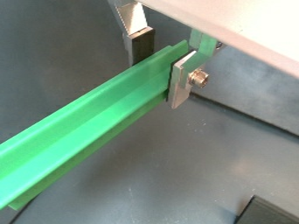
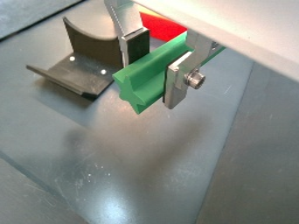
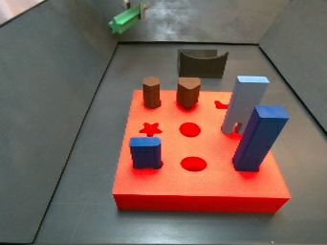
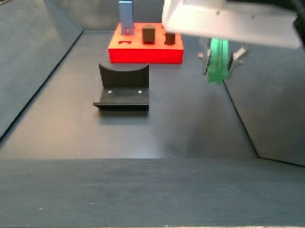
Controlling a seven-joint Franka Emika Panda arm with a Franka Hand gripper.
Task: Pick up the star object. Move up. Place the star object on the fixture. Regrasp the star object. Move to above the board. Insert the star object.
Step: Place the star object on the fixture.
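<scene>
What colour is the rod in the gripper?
Bright green: the rod, held in the gripper, is clearest in a wrist view.

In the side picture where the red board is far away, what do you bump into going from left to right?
Fixture → board → the pincer, up off the floor, holding the star object.

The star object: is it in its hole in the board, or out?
Out. The gripper holds the star object between its fingers, raised off the floor beside the fixture, away from the board.

Side views face oppositely across the board (image 3: 192, 153); wrist views hug the tool (image 2: 156, 63).
</scene>
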